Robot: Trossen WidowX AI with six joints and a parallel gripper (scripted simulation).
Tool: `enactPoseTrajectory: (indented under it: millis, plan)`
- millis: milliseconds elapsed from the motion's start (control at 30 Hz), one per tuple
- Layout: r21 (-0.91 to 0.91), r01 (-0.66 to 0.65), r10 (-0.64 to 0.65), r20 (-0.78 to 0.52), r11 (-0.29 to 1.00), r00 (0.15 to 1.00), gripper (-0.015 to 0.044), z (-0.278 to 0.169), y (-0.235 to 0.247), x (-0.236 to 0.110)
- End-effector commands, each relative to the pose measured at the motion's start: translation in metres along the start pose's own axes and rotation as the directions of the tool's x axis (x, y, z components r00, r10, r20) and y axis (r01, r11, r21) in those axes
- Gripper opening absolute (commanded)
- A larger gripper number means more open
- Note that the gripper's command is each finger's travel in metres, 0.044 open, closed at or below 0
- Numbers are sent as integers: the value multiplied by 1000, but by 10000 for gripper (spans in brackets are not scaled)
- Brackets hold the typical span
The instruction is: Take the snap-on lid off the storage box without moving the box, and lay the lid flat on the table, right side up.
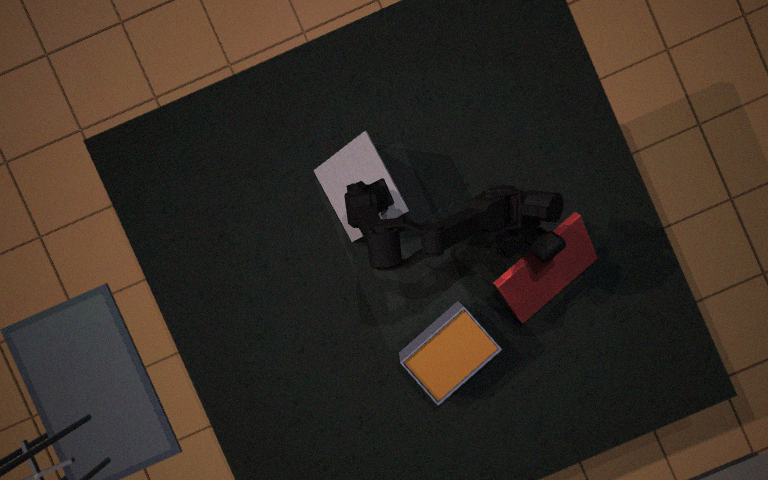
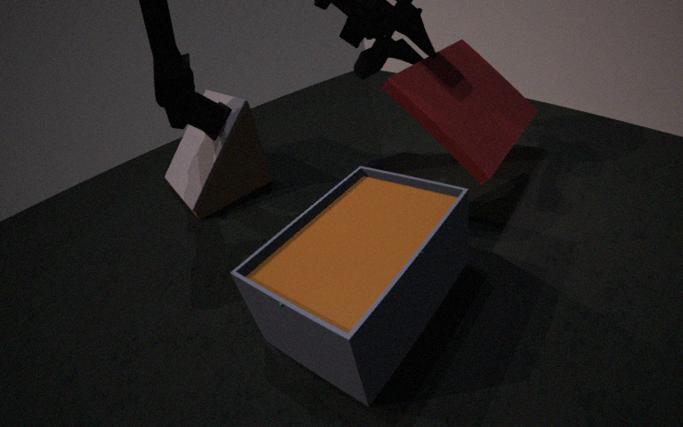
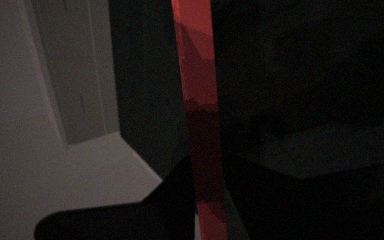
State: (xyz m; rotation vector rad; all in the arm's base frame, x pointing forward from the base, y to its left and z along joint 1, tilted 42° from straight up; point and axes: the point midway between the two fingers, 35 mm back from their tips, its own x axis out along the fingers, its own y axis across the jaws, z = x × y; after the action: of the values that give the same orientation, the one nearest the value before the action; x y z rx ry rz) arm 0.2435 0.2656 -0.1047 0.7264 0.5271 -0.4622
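Observation:
The grey storage box [image 1: 408,352] [image 2: 403,322] stands open on the dark table, showing its orange inside [image 1: 451,354] [image 2: 352,252]. The red lid [image 1: 557,271] [image 2: 468,116] hangs in the air beyond the box, tilted steeply with one edge down. My gripper [image 1: 544,246] [image 2: 445,70] is shut on the lid's upper edge. In the wrist view the lid [image 3: 197,90] shows as a red strip running up between my dark fingers.
The arm's base sits on a white wedge-shaped mount [image 1: 351,169] [image 2: 201,161] behind the box. The dark table [image 1: 226,226] [image 2: 100,302] stands on a tiled floor. A grey panel [image 1: 79,367] lies on the floor at the lower left.

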Motion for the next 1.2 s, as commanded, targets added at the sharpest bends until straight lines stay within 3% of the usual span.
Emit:
enactPoseTrajectory:
  millis: [0,1167]
  plan:
    - [1,-5,5,1,1000,1000,0,0,-1,2]
    - [1,-6,6,2,1000,1000,0,0,-23,20]
